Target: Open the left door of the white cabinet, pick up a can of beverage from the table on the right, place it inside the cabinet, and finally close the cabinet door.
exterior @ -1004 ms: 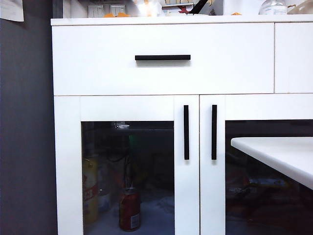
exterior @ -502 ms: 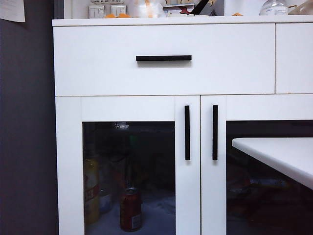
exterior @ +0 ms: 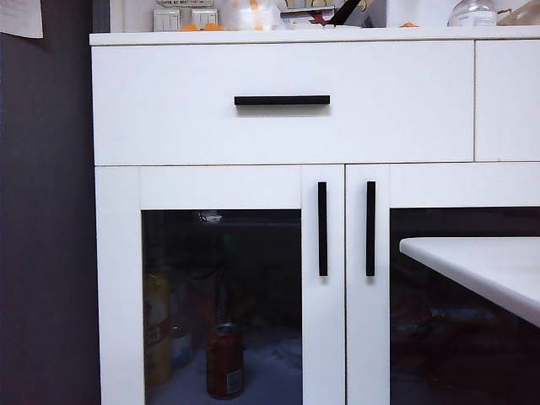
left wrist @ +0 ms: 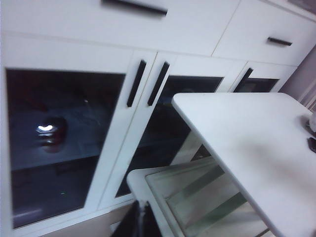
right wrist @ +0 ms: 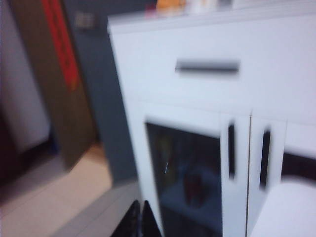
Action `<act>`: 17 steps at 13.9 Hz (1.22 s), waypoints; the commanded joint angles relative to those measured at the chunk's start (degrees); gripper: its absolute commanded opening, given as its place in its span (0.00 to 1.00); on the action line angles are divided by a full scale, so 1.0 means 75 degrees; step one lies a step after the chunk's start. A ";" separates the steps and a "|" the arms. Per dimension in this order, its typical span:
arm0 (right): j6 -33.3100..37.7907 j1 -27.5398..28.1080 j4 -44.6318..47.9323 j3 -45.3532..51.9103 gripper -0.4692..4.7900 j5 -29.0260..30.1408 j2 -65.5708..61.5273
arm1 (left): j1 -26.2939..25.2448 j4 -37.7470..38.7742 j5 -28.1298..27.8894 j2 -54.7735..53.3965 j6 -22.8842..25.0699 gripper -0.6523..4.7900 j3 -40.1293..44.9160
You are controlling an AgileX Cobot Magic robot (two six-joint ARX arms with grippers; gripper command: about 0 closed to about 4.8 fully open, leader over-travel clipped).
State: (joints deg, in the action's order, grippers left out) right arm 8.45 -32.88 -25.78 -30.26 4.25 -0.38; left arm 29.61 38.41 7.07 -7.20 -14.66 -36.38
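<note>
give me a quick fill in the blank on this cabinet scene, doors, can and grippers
1. The left door of the white cabinet is ____.
2. Through the door's dark glass, the red can of beverage stands ____ the cabinet.
3. The left gripper and the right gripper, each seen only in its own wrist view, are both ____.
4. The can stands beside a taller ____ bottle.

Missing words: closed; inside; shut; yellow

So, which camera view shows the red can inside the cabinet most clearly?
The exterior view: the red can stands sharp behind the closed left door. The left wrist view shows only a dark shape with glare; the right wrist view is blurred, giving a faint reddish form.
</note>
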 commanded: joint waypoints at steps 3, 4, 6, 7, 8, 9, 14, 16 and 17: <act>0.0166 0.0003 0.1993 0.2614 0.08 -0.0219 -0.0029 | 0.0000 -0.3206 0.0003 -0.0076 -0.0047 0.11 0.3494; 0.0169 0.0006 0.1993 0.2812 0.08 -0.0396 -0.0017 | 0.0000 -0.3316 -0.0277 -0.0073 -0.0017 0.11 0.3809; 0.0187 0.0012 0.1988 0.3107 0.08 -0.0976 -0.0003 | 0.0000 -0.3990 -0.0434 -0.0073 0.1204 0.11 0.4194; 0.0189 0.0009 0.1990 0.3179 0.08 -0.0973 -0.0003 | 0.0000 -0.4144 -0.0402 -0.0073 0.1367 0.11 0.4293; 0.0189 0.0009 0.1990 0.3279 0.08 -0.0918 -0.0003 | 0.0000 -0.4261 -0.0399 -0.0073 0.1352 0.11 0.4435; 0.0189 0.0003 0.1988 0.3485 0.08 -0.0915 -0.0003 | 0.0000 -0.4296 -0.0303 -0.0073 0.1341 0.11 0.4642; 0.0216 0.0006 0.1990 0.3815 0.08 -0.0903 -0.0003 | 0.0000 -0.4552 -0.0055 -0.0067 0.1300 0.11 0.4779; 0.0216 0.0006 0.1990 0.3815 0.08 -0.0903 -0.0003 | 0.0000 -0.4555 -0.0055 -0.0064 0.1300 0.11 0.4779; 0.0219 0.0006 0.1990 0.3815 0.08 -0.0903 -0.0003 | 0.0000 -0.4552 -0.0055 -0.0061 0.1300 0.11 0.4779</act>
State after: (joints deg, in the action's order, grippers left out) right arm 9.85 -32.84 -11.66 -1.41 -2.79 -0.38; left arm 29.58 5.04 6.83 -7.70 -4.91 -0.45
